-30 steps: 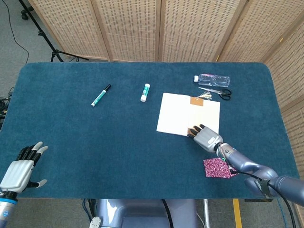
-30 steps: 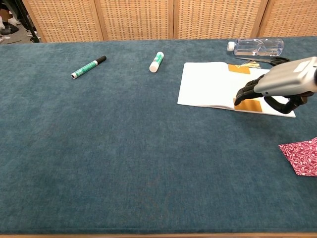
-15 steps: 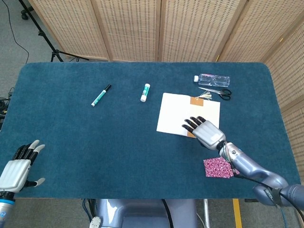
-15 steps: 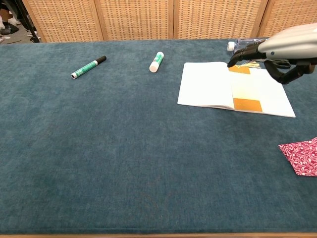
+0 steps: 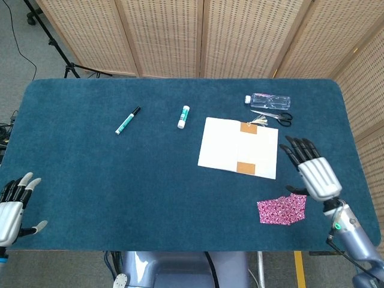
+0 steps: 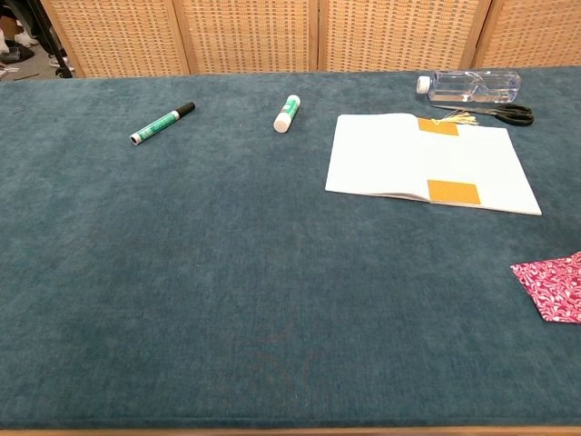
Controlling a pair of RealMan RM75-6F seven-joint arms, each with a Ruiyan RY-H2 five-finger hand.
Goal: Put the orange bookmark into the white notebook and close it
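White notebook (image 5: 238,147) lies open on table (image 5: 150,180). Orange bookmark (image 5: 246,167) lies on its R page; ends show at near and far page edges. R hand (image 5: 312,171): fingers spread, holds nothing, beside notebook's R edge, not touching. L hand (image 5: 11,207): fingers spread, holds nothing, at table's near-L edge.

White notebook (image 6: 427,159) lying open on the bench (image 6: 227,291), orange bookmark (image 6: 452,191) showing at both page edges. Beside it: scissors (image 6: 490,113), clear bottle (image 6: 470,84), glue stick (image 6: 287,113), green marker (image 6: 162,123), patterned cloth (image 6: 554,286).
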